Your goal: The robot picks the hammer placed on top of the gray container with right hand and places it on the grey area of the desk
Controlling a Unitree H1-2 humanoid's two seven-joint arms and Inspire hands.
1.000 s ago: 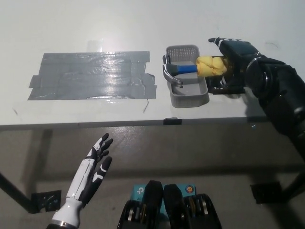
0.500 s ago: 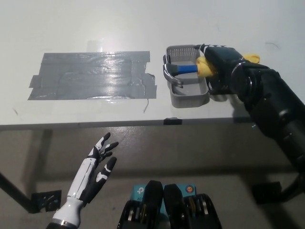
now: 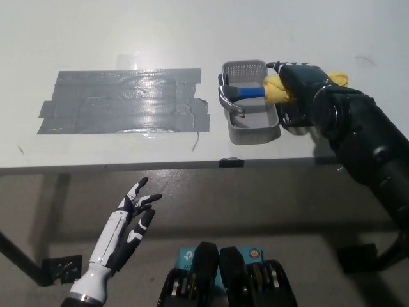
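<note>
1. I see a white desk (image 3: 128, 38) that fills the upper part of the head view; its front edge runs across the middle of the picture.
2. On the desk, to the left, there is a grey area (image 3: 124, 101) made of overlapping strips of duct tape (shiny, with light reflecting on it).
3. Just to the right of the tape stands a gray container (image 3: 250, 125), a small perforated basket, near the front edge of the desk.
4. The hammer (image 3: 255, 93) lies across the top of the container: metal head at the left rim, blue shaft, yellow grip at the right rim.
5. My right hand (image 3: 300, 89) is over the yellow grip and covers it from the right side; I cannot tell if the fingers are really closed around it.
6. The left hand (image 3: 131, 220) rests low, below the desk edge, with fingers spread and holding nothing.
7. Under the desk I see a brownish floor (image 3: 268, 198) and dark desk legs.
</note>
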